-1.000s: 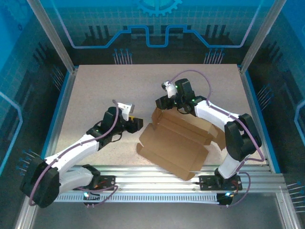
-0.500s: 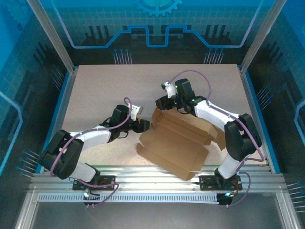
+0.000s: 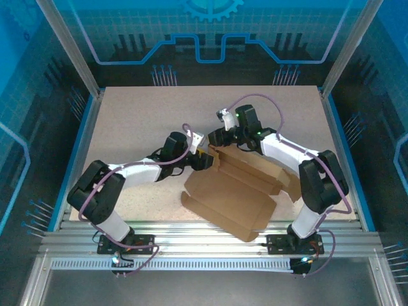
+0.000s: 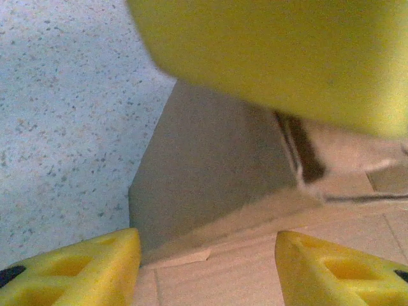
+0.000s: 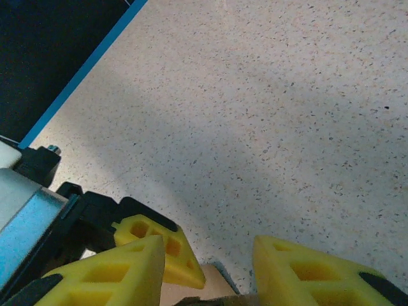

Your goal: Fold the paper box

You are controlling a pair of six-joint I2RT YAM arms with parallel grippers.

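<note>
The left gripper (image 3: 204, 159) is holding its yellow foam fingers (image 4: 76, 268) apart, and a raised flap of the plain brown cardboard box (image 3: 233, 191) is standing just ahead of the gap between them. The right gripper (image 3: 218, 136) is hovering just beside that same flap on its far side. Its wedge-shaped yellow fingertips (image 5: 306, 271) are likewise spread, with a sliver of cardboard edge showing low between them. Both grippers are sitting close together at the box's far left corner. The box is lying unfolded and mostly flat on the speckled beige tabletop (image 3: 134, 115), toward the near edge and right of centre.
</note>
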